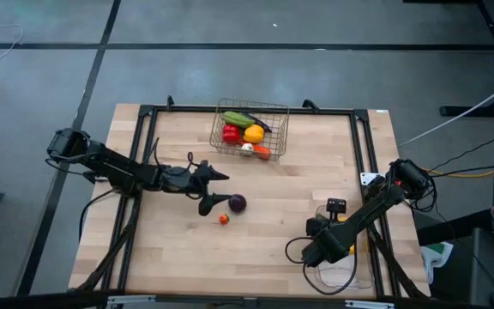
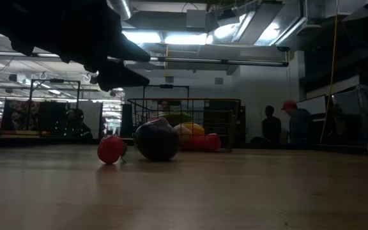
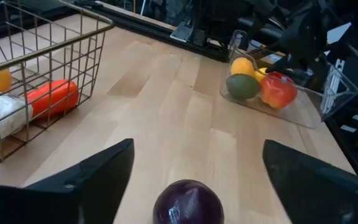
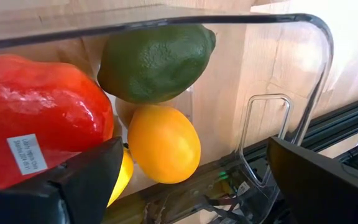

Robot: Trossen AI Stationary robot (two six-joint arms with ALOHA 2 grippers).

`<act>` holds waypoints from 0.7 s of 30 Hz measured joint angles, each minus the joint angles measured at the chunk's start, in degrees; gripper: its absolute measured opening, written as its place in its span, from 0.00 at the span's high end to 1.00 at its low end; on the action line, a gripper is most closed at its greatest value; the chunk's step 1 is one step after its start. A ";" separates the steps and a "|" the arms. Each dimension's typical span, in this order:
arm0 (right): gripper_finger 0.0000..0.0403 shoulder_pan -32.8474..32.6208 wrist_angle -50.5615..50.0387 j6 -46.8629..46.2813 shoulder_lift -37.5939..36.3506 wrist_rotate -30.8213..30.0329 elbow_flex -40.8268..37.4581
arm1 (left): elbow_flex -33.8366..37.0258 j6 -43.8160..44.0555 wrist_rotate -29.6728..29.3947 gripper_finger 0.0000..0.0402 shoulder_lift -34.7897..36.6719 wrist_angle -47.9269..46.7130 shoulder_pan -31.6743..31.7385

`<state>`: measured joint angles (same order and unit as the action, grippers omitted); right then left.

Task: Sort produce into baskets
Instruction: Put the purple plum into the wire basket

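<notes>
A purple fruit [image 1: 237,203] and a small red tomato [image 1: 224,219] lie on the wooden table near its middle. My left gripper [image 1: 224,189] stands open just left of the purple fruit [image 3: 188,202] and slightly above it, its fingers spread to either side without touching. The wire basket [image 1: 251,129] at the far middle holds red, yellow, green, orange and whitish produce. My right gripper [image 4: 191,186] hangs open over the clear tray [image 4: 316,37] at the near right. In the tray lie a red fruit [image 4: 36,118], a green lime [image 4: 154,59] and an orange-yellow fruit [image 4: 163,143].
Black frame rails [image 1: 363,146] run along the table's sides and far edge. Bare wood lies between the wire basket [image 3: 42,62] and the clear tray [image 3: 278,87]. People stand in the room beyond the table [image 2: 289,121].
</notes>
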<state>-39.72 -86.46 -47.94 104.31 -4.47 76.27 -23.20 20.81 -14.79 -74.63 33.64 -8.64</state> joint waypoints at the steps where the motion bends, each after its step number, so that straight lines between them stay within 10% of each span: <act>1: 0.03 0.00 0.00 -0.01 0.02 -0.01 0.00 | 0.00 0.34 0.00 0.10 0.00 0.00 0.00; 21: 0.03 0.00 0.69 0.00 0.04 0.57 0.00 | -10.40 -1.58 0.12 0.03 -2.34 2.44 -2.34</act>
<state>-39.72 -85.76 -47.94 104.36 -3.90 76.27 -33.60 19.22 -14.66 -76.97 36.09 -10.99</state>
